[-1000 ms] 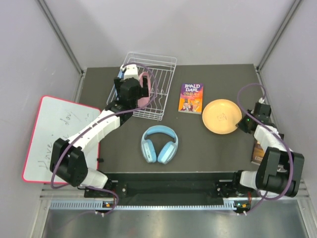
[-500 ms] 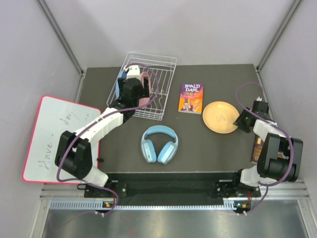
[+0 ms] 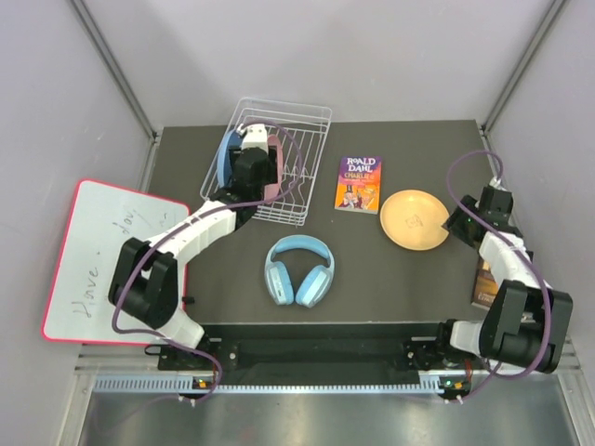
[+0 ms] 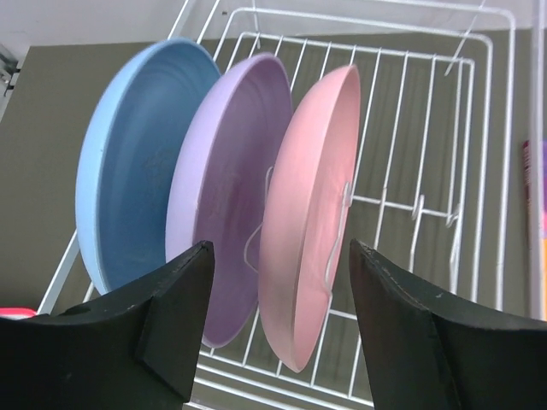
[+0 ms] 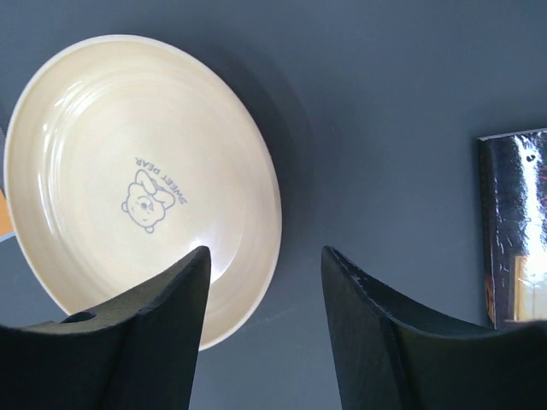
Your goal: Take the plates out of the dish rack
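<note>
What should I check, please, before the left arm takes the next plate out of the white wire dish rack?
1. Left gripper open: ok, its fingers stand apart around the round pink plastic plate.
2. Pink plate upright in the white wire dish rack: ok.
3. Only the pink plate between the fingers: cannot tell; the round lilac plastic plate overlaps one finger.
4. Round orange-yellow plastic plate flat on the dark table: ok.
5. Right gripper open by that plate's edge: ok.

Three plates [image 4: 218, 196] stand in the dish rack [image 3: 307, 167], rear left. A fourth plate [image 3: 416, 219] lies right of the book [image 3: 359, 183].
</note>
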Robot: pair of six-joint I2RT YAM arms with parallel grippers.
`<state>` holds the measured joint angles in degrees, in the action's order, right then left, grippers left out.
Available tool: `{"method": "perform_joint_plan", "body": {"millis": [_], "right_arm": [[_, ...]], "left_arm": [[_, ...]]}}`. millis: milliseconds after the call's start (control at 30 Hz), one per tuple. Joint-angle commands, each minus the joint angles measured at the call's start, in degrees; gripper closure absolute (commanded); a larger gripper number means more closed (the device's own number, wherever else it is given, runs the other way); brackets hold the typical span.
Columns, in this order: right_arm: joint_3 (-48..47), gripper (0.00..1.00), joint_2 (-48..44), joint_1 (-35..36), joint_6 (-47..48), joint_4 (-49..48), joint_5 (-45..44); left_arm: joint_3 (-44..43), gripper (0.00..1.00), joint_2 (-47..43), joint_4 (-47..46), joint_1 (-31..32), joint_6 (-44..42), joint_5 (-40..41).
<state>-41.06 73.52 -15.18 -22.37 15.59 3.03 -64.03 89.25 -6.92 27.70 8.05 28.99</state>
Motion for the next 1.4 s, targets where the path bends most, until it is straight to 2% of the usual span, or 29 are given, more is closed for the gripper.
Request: {"method": "perform_joint_plan", "body": {"millis": [0,100,133,300,333,367,433,467,500,600,633,767,967,1000,1033,1133,1233,1333,1367], "right_arm": [[-2.2,0.44,-4.7,-0.5,0.9,2.2,-0.6],[-2.7,0.43,-6.1,-0.5,0.9,3.0,-0.4],[-3.0,0.43,-6.4,-0.6,0.9,3.6,-0.3],[-2.8,0.42,-7.9,-0.6,1.1,3.9,-0.4],[-2.6,0.42,-8.0,-0.6,1.2,3.9,-0.4],[-2.5,0.42,-7.8,-0.5,1.2,3.9,-0.5],[-2.2,0.42,-7.5,-0.5,1.3,3.8,-0.5],[-2.0,0.42,-7.2,-0.5,1.3,3.7,-0.4],[-1.9,0.42,-7.2,-0.5,1.3,3.7,-0.3],[-1.6,0.41,-7.4,-0.4,1.2,3.7,0.1],[-1.5,0.34,-7.7,-0.4,1.3,3.8,0.2],[-0.8,0.22,-9.9,-0.1,1.1,3.9,0.2],[-1.2,0.16,-13.6,0.5,0.9,6.2,0.0],[-1.6,0.14,-14.0,0.7,0.8,6.6,0.0],[-1.7,0.14,-15.1,0.9,0.8,7.5,0.0],[-2.4,0.11,-17.0,1.2,0.7,8.7,0.2],[-3.2,0.08,-18.7,1.7,0.5,9.5,0.6],[-3.9,0.07,-19.8,2.4,0.4,9.9,2.9],[-4.1,0.07,-20.0,2.7,0.5,9.6,3.6]], "left_arm": [[-1.6,0.32,1.9,-2.8,0.6,-2.6,2.7],[-2.7,0.36,3.6,-2.6,1.2,-3.6,5.0],[-2.9,0.43,4.5,-2.6,1.4,-4.2,6.3],[-4.3,0.58,6.2,-2.6,2.6,-5.8,10.9],[-4.3,0.63,6.3,-2.7,2.8,-6.1,11.5],[-4.3,0.74,6.3,-2.9,3.2,-6.3,12.7],[-4.3,0.85,6.2,-3.1,3.6,-6.5,13.5],[-4.3,0.95,6.0,-3.2,3.9,-6.5,14.0],[-4.3,1.00,6.1,-3.4,4.1,-6.6,14.5],[-4.8,1.00,6.6,-4.1,4.7,-6.9,17.4],[-5.0,1.00,6.9,-4.3,4.8,-7.0,18.2],[-6.5,1.00,8.2,-6.6,6.7,-9.8,25.9],[-9.9,1.00,14.1,-19.1,9.7,-22.3,41.4],[-10.1,1.00,14.9,-21.9,9.9,-27.5,42.9],[-10.3,1.00,15.7,-28.0,10.2,-30.3,45.3],[-10.3,1.00,17.4,-37.3,10.4,-39.0,47.6],[-11.1,1.00,16.3,-38.0,10.4,-41.1,48.0],[-12.6,1.00,12.6,-31.7,11.1,-37.6,47.3],[-13.1,1.00,10.1,-25.1,11.2,-33.3,45.7]]}}
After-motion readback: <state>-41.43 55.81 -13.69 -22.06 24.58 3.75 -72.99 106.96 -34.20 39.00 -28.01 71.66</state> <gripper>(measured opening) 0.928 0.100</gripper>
